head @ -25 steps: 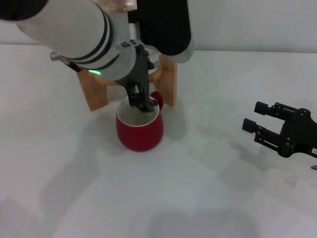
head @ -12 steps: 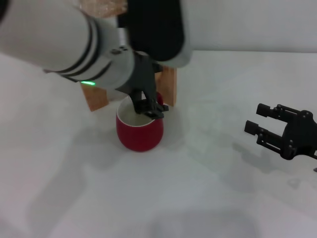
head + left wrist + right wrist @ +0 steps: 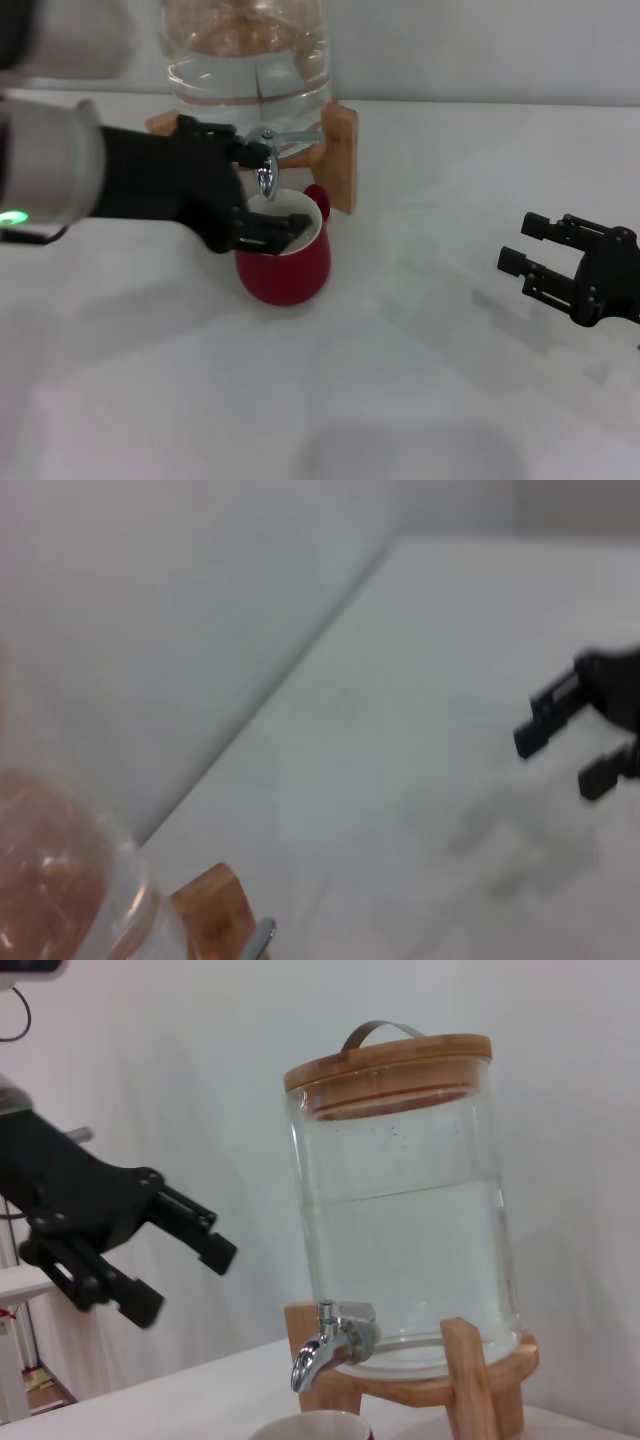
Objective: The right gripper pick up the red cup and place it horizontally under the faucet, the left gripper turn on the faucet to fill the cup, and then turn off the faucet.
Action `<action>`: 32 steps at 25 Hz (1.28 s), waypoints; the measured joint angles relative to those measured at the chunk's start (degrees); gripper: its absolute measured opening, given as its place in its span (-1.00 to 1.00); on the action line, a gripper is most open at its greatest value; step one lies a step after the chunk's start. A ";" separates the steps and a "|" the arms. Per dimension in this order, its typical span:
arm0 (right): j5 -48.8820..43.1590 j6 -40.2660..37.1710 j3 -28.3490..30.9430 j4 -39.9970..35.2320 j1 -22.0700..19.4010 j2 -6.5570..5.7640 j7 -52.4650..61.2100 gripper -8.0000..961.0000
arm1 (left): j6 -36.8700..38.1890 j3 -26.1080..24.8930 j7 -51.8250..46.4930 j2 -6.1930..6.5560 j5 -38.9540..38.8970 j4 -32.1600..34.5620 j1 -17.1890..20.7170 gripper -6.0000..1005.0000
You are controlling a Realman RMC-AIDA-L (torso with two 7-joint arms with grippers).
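The red cup (image 3: pixel 285 268) stands upright on the white table, right under the spout of the chrome faucet (image 3: pixel 268 178). Its cream rim shows in the right wrist view (image 3: pixel 305 1426), below the faucet (image 3: pixel 330 1345). My left gripper (image 3: pixel 272 190) reaches in from the left beside the faucet and over the cup's left rim. The right wrist view shows the left gripper (image 3: pixel 185 1282) open, empty and apart from the faucet. My right gripper (image 3: pixel 518 242) is open and empty above the table, far right of the cup. It also shows in the left wrist view (image 3: pixel 585 720).
The faucet sits on a clear water jar (image 3: pixel 245 50) with a wooden lid (image 3: pixel 390 1060). The jar rests on a wooden stand (image 3: pixel 340 165) behind the cup. White table (image 3: pixel 400 400) spreads in front and to the right. A pale wall stands behind.
My left arm has swung up and back to the left, uncovering the jar and faucet. Its gripper now sits beside the faucet and still over the cup. The right gripper has barely moved.
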 joint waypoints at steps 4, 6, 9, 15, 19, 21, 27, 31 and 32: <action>0.00 0.02 0.06 0.00 0.01 0.03 0.00 0.14 | 0.19 -7.57 3.22 -0.10 -11.47 -2.68 6.92 0.62; 0.00 0.02 0.28 0.00 0.00 0.09 0.00 0.14 | 0.62 -11.40 4.01 -0.11 -16.25 -6.58 9.02 0.62; -0.01 0.02 0.55 -0.02 -0.05 0.21 0.00 0.14 | 0.54 -16.24 5.23 -0.08 -22.44 -14.05 9.92 0.62; 0.02 0.03 0.80 -0.08 -0.02 0.35 -0.02 0.14 | 0.67 -27.17 13.87 0.11 -30.00 -37.72 8.35 0.62; 0.02 -0.10 1.36 -0.09 0.01 0.63 -0.24 0.14 | 1.91 -33.72 22.93 0.12 -30.41 -51.75 5.38 0.62; 0.07 -0.22 1.38 -0.08 -0.03 0.71 -0.62 0.14 | 2.57 -36.51 29.31 0.06 -30.89 -57.66 3.95 0.62; 0.15 -0.50 1.41 -0.08 -0.10 1.03 -1.15 0.14 | 4.44 -39.58 40.46 0.26 -32.20 -68.72 0.36 0.62; 0.10 -0.53 1.42 -0.08 -0.09 1.38 -2.67 0.14 | 6.31 -39.72 42.44 0.17 -33.14 -71.27 -0.30 0.62; 0.07 -0.54 1.42 -0.08 -0.07 1.43 -2.85 0.14 | 6.41 -39.73 42.89 0.16 -33.36 -71.80 -0.41 0.62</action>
